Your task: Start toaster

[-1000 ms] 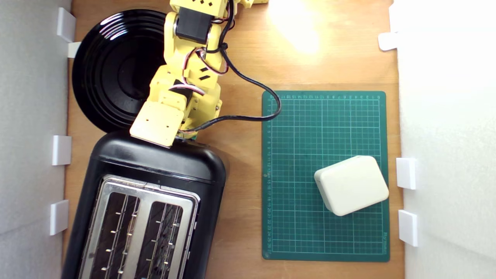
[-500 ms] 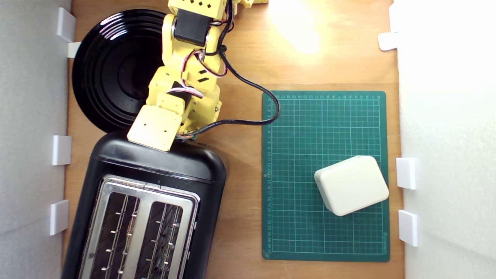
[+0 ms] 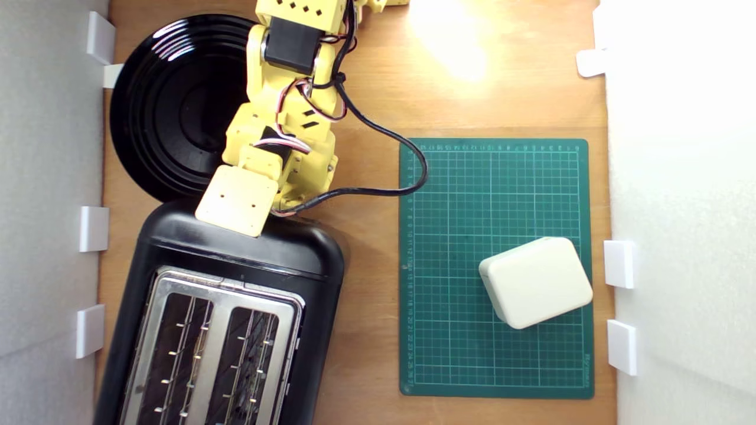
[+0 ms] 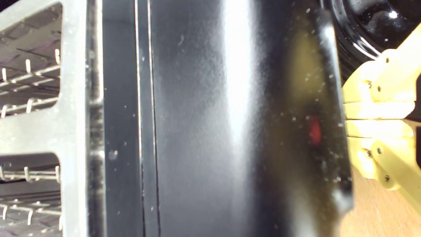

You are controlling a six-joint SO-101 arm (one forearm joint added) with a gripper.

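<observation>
Risk: claw (image 4: 378,119) slips off the lever, which is hidden below the toaster's (image 3: 236,260) end edge, so it never latches. Claw looks clenched, fingers (image 4: 378,110) pressed together, holding nothing visible. Toaster: glossy black w/ silver top, slots empty, at exterior view's lower left, beside plate (image 3: 171,106)

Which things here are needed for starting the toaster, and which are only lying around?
Belong to the job:
toaster
gripper, at the toaster's end, fingers together

Only lying around:
black plate
cream box
green cutting mat, under the box
</observation>
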